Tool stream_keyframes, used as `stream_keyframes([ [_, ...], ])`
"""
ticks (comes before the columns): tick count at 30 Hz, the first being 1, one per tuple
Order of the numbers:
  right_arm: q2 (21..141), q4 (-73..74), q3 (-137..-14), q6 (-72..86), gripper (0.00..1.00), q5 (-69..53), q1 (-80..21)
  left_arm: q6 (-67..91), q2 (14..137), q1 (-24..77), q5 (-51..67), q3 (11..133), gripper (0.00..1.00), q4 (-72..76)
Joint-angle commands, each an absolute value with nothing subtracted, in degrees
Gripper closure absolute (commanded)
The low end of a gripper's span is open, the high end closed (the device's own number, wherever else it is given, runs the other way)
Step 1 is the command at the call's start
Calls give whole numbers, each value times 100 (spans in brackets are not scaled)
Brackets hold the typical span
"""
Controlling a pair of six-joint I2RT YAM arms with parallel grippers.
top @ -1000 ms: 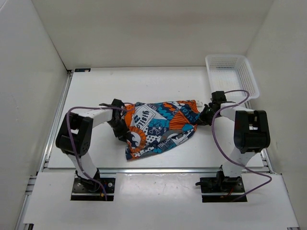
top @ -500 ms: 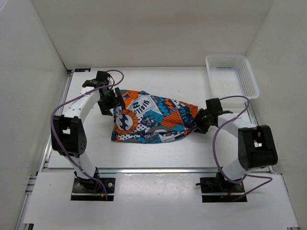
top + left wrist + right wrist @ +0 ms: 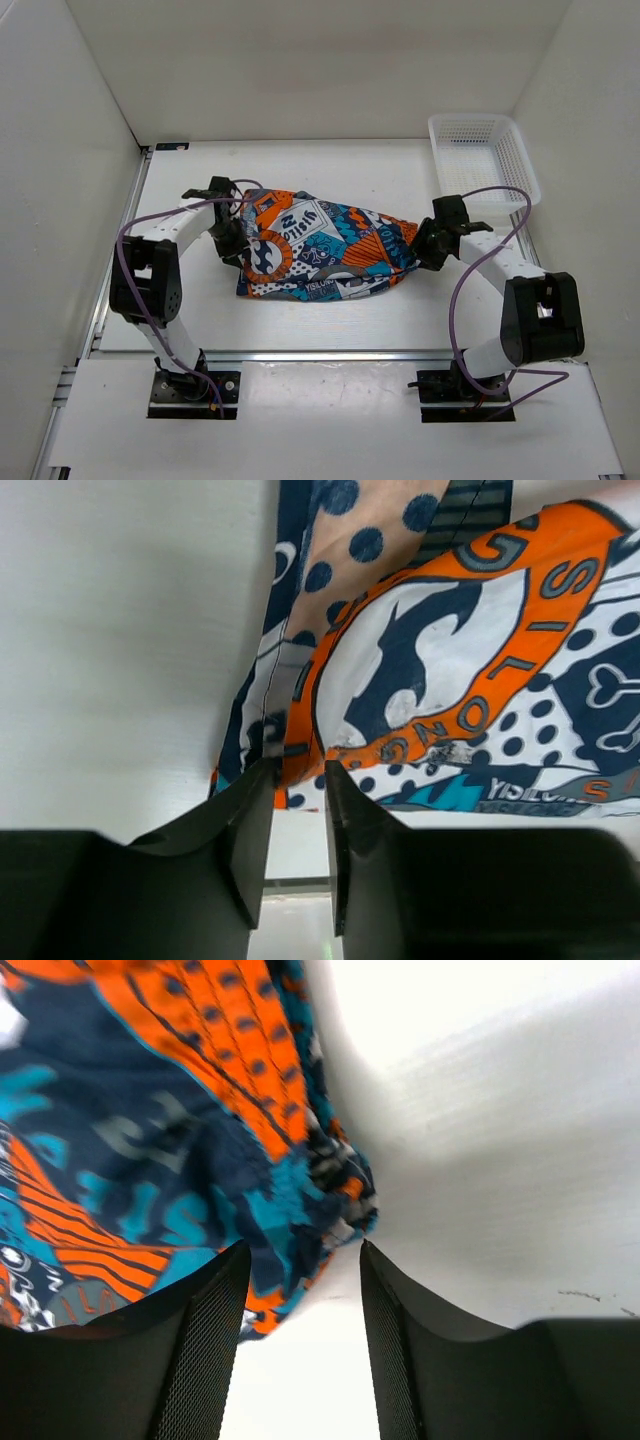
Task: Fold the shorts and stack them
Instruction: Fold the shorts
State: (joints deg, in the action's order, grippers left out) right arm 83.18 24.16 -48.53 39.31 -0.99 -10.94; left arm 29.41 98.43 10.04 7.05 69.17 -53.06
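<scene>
While at either shorts (image 3: pixel 325 255) edge, left hand (image 3: pixel 298 770) narrow, grip unclear; right hand (image 3: pixel 302 1255) wide.

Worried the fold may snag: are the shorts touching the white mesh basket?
Apart. The top view shows a plain strip of bare table between the shorts and the basket at the far right corner.

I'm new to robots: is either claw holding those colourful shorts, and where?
Right gripper is open beside the shorts' end, holding nothing. Left gripper stands narrowly apart at a hem corner; a grip cannot be told.
</scene>
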Motion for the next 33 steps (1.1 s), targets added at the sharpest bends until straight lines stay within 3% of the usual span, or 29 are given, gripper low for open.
stream_keyframes([
  [1, 8402, 2645, -5212, 3771, 46, 97, -1081, 2830, 9966, 1072, 878, 6987, 63, -5106],
  [4, 8402, 2646, -5212, 3718, 45, 333, -1134, 2777, 10020, 1072, 879, 6917, 64, -5046],
  [7, 8472, 2646, -5334, 3665, 54, 396, -1134, 2777, 10020, 1072, 879, 6803, 64, -4993],
  [12, 9016, 2646, -5555, 3560, 63, 343, -1134, 2777, 10020, 1072, 940, 6803, 86, -4992],
  [14, 9105, 2646, -5668, 3560, 75, 291, -1134, 2777, 10020, 1072, 993, 6803, 89, -4992],
  [15, 9105, 2646, -5669, 3560, 87, 290, -1134, 2725, 10020, 1072, 993, 6864, 89, -4992],
  [18, 9053, 2646, -5792, 3560, 100, 351, -1134, 2725, 10020, 1072, 1046, 6934, 89, -5044],
  [28, 8491, 3375, -6935, 3313, 100, 571, -1134, 2566, 9160, 695, 1326, 8937, 89, -6301],
  [33, 8244, 3480, -6804, 3313, 100, 633, -1134, 2619, 8474, 694, 1757, 8273, 89, -6223],
])
